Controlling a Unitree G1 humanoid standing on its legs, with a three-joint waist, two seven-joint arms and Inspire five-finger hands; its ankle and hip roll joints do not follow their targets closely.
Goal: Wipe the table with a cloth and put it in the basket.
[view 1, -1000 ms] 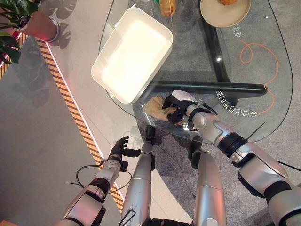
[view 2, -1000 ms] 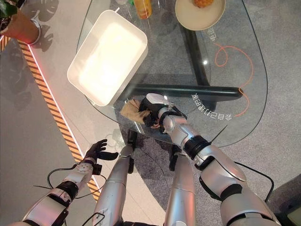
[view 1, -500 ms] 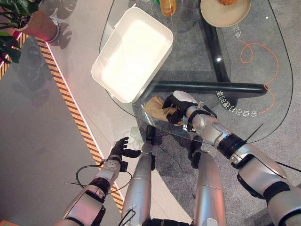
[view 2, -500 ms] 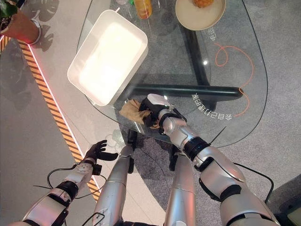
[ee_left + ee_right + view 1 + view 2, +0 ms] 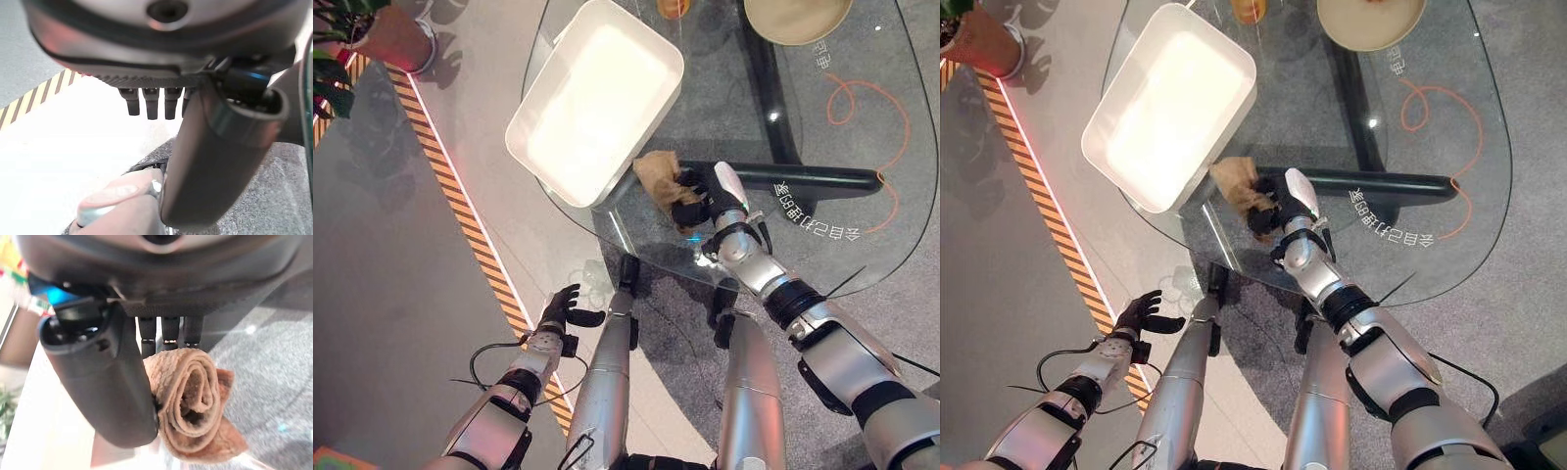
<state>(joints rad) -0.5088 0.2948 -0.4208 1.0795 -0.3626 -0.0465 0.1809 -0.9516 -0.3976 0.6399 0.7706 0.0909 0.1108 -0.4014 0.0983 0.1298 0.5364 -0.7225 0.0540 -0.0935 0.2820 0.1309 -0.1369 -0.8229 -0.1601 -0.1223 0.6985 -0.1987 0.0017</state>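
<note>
White characters printed on the glass table [image 5: 862, 245] appear reversed and cannot be read.

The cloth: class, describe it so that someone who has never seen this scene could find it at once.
Start at the glass table, then find the white basket on its left part. By the basket's near right corner, the right hand grips the cloth: tan, crumpled, the one soft thing there.

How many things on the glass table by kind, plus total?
Cloth, pinched in the right hand: 1
White basket: 1
Plate, with food on it: 1
Orange bottle, cut off at the far edge: 1
Other things near the bottle, barely in view: at least 1
Total: at least 5
The left hand hangs open, off the table.
</note>
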